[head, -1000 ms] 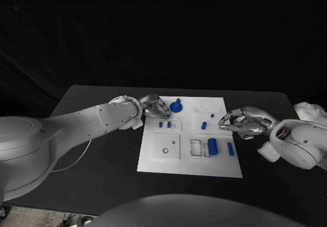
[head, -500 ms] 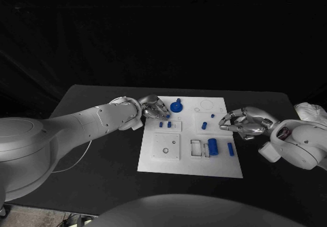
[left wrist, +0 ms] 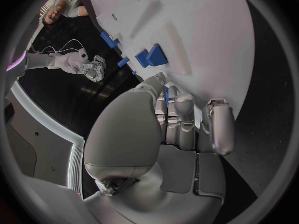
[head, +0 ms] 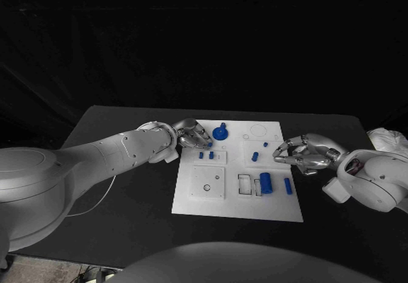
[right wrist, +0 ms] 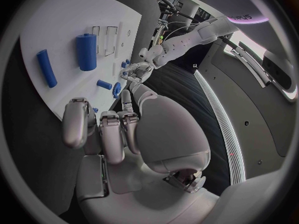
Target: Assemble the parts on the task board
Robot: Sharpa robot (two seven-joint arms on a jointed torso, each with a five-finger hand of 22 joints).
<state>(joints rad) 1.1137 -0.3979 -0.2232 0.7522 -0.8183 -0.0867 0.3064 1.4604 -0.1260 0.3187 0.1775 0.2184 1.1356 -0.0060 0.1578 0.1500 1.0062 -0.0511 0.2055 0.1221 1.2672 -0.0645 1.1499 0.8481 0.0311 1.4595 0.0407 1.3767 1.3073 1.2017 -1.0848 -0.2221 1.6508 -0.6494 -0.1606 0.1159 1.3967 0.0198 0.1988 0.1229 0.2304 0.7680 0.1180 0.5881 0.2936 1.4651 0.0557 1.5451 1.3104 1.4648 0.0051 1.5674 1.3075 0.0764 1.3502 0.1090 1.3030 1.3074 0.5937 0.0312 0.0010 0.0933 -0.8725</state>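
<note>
Head view: left hand (head: 194, 134) fingers pinch a small blue part (head: 209, 144); right hand (head: 299, 152) clenched empty.

the right hand (right wrist: 118, 129) hovers over the black table (right wrist: 28, 149) just beside the edge of the white task board (right wrist: 62, 30), fingers curled inward with nothing visible between them. on the board a large blue cylinder (right wrist: 86, 51) lies near a slimmer blue bar (right wrist: 46, 68), with a short blue peg (right wrist: 104, 84) closer to the fingers. farther off, the left hand (right wrist: 138, 71) sits at the board's other edge (its grip cannot be made out here).
</note>
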